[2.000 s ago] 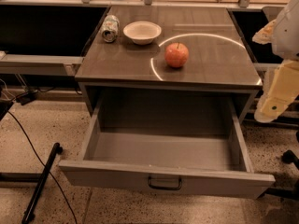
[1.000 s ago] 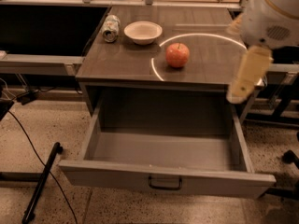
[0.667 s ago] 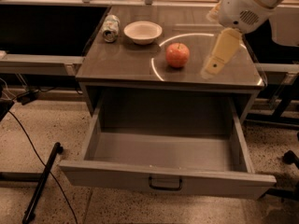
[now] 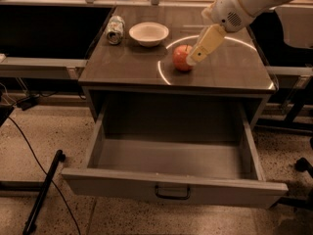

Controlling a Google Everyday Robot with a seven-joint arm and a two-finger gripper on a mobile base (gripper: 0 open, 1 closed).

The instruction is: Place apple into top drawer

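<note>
The apple (image 4: 180,58), red-orange and round, sits on the grey cabinet top (image 4: 127,62) near its middle. The top drawer (image 4: 171,187) below is pulled wide open; it is grey, with a dark handle (image 4: 172,194) on its front panel, and its inside shows nothing. My gripper (image 4: 192,59) comes down from the upper right on a white arm. Its cream-coloured fingers (image 4: 205,43) reach the apple's right side and overlap it in the camera view.
A white bowl (image 4: 148,33) and a crushed can (image 4: 115,29) stand at the back left of the cabinet top. A dark pole (image 4: 44,190) and cable lie on the floor at the left. Chair wheels (image 4: 303,164) show at the right.
The arm has swung from the right of the cabinet leftward and down over the top, bringing the gripper beside the apple. The apple and drawer have not moved.
</note>
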